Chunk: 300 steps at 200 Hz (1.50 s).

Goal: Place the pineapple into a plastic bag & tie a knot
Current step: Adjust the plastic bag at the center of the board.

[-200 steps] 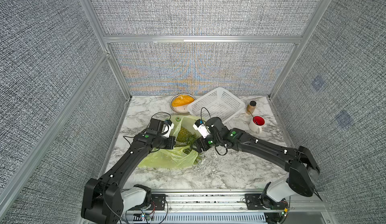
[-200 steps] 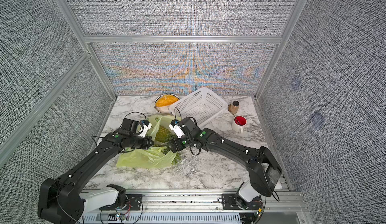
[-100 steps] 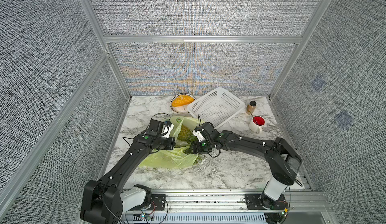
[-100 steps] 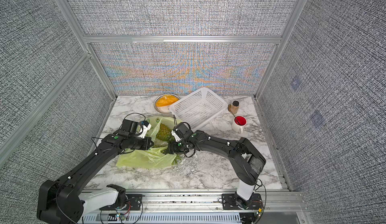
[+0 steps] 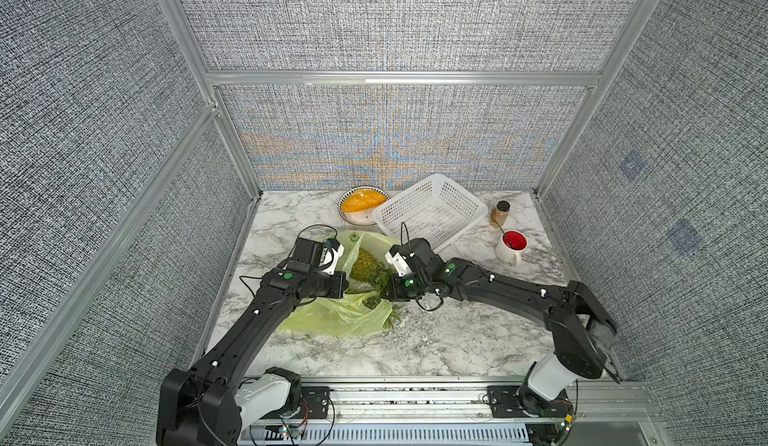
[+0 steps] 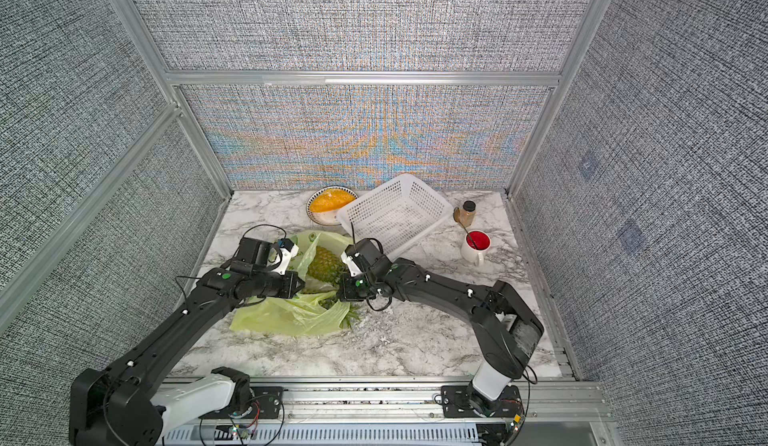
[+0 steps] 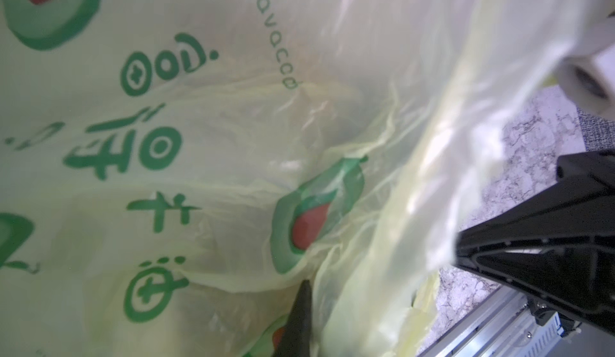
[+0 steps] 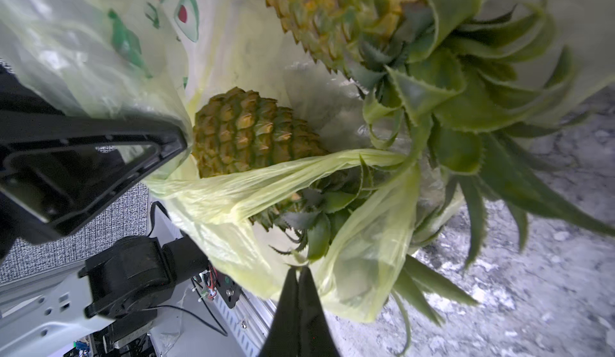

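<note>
R gripper [image 8: 298,272] has just snapped shut at plastic bag [image 5: 332,319] rim, prob. on film, so tying can start. L gripper [image 5: 343,286] buried in film, can't tell its grip. Pineapple [image 8: 249,132] inside bag, crown out.

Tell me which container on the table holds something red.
The white mug, on the right side, just nearer the robot than the small jar. The bowl holds something orange; the jar's contents are brown.
</note>
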Tool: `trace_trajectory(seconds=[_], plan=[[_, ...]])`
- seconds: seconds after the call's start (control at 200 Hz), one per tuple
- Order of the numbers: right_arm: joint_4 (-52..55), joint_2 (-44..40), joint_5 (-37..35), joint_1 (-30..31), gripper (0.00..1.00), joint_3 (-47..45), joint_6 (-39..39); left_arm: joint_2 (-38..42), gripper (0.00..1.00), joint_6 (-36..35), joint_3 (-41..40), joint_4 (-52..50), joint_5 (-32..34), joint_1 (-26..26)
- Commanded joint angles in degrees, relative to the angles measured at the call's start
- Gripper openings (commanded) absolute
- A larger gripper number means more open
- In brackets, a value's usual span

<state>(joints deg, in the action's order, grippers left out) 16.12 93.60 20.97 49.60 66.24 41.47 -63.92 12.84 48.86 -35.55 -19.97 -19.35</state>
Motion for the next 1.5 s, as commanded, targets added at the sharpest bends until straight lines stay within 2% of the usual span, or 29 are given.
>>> trace_trajectory(seconds=[0.0, 0.09, 0.175, 0.225, 0.275, 0.355, 0.49, 0.591, 0.786, 0.981, 1.151, 1.211, 1.286, 1.406, 1.496], plan=[[0.4, -2.3, -1.0, 0.1, 0.00, -0.4, -3.0, 2.7, 0.31, -0.6, 2.1, -1.9, 1.5, 0.1], [1.6, -3.2, -1.4, 0.0, 0.00, -0.3, -4.3, 4.8, 0.37, -2.1, 4.3, -3.7, 1.9, 0.1], [5.1, -2.4, -3.0, -0.2, 0.00, 0.5, -4.2, 5.8, 0.40, -4.0, 6.2, -4.9, -1.2, 0.0], [6.8, -1.8, -3.8, -0.4, 0.08, 0.9, -3.9, 5.9, 0.42, -5.4, 7.2, -5.5, -4.6, -0.7], [7.8, -1.7, -5.2, -0.7, 0.11, 1.2, -3.4, 5.5, 0.44, -7.1, 8.3, -6.7, -7.7, -2.7], [8.4, -3.2, -7.2, -2.1, 0.12, 0.5, -2.2, 3.9, 0.48, -8.3, 9.7, -9.3, -8.6, -8.4], [9.0, -7.5, -9.1, -6.0, 0.15, -1.5, -1.8, -1.2, 0.52, -6.4, 10.2, -12.9, -2.5, -19.4], [10.7, -10.3, -10.2, -8.9, 0.17, -2.4, -3.1, -7.0, 0.55, -3.6, 10.5, -14.2, 2.6, -23.5], [13.1, -13.1, -11.1, -12.0, 0.18, -3.8, -5.3, -16.3, 0.59, 1.1, 14.3, -12.7, 9.6, -27.2], [12.6, -15.0, -11.4, -13.1, 0.18, -6.2, -5.2, -22.1, 0.56, 2.3, 15.5, -12.8, 9.4, -28.3], [12.7, -15.1, -11.2, -14.9, 0.19, -5.3, -6.9, -23.4, 0.55, 3.0, 15.6, -13.7, 12.6, -28.5], [12.1, -15.0, -10.8, -15.6, 0.20, -4.7, -8.1, -23.8, 0.51, 2.8, 15.6, -13.4, 12.4, -28.5], [10.8, -14.1, -10.0, -16.3, 0.28, -3.0, -12.8, -24.3, 0.40, 2.6, 15.4, -12.9, 11.4, -28.5], [5.6, -12.8, -9.2, -17.1, 0.52, -0.9, -28.1, -24.4, 0.20, 1.9, 14.7, -12.0, 10.1, -28.5], [-0.5, -11.8, -7.8, -17.2, 0.59, -1.5, -41.8, -23.8, 0.10, 1.2, 14.3, -11.4, 9.3, -28.6]])
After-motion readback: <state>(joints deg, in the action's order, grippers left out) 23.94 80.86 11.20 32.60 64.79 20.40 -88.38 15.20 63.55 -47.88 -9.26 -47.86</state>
